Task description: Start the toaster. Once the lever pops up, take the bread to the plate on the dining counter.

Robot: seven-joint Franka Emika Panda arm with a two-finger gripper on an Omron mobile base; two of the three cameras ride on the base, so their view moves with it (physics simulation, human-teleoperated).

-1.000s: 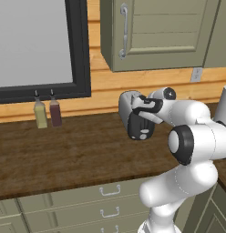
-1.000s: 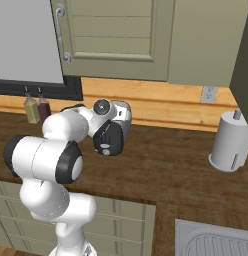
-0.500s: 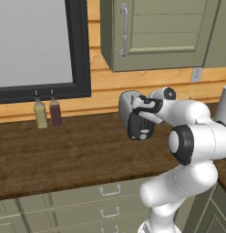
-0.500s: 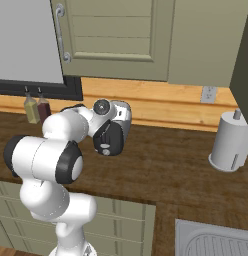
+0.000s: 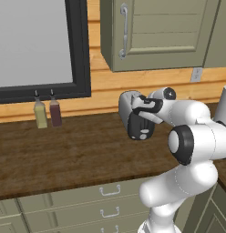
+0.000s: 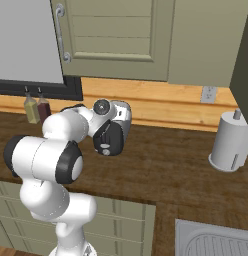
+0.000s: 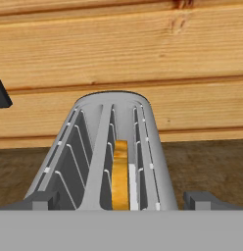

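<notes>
At the far left of the left base view, two small bottles, an olive bottle (image 5: pixel 40 113) and a dark red bottle (image 5: pixel 55 112), stand side by side against the wooden wall under the black-framed window (image 5: pixel 78 50), on the wood worktop (image 5: pixel 78 154) with olive-green drawers (image 5: pixel 105 200) below it. Right of centre in that frame, the toaster (image 5: pixel 133 116) sits on the worktop near the wall, its glossy black end panel facing the camera and the lever (image 5: pixel 143 135) low on that panel. The white arm curls in from the lower right and its hand sits over the toaster's top. An olive wall cabinet (image 5: pixel 151 32) hangs in the upper right.

In the right base view the same bottles appear at the left edge, the toaster (image 6: pixel 114 130) sits at centre with the arm's hand against its left side, and a pale grey paper-towel roll (image 6: pixel 230 142) stands at the right of the frame, well apart from the toaster. A steel sink (image 6: pixel 216 240) shows in the lower right corner.

The hand view looks along the toaster's top: the bread (image 7: pixel 120 176) stands upright in the right-hand slot, its tan edge at lower centre. The gripper (image 7: pixel 119 200) straddles the toaster, one dark fingertip at the lower left and one at the lower right, so the fingers are spread wide and appear to hold nothing, though whether they touch the toaster's sides is hard to tell.
</notes>
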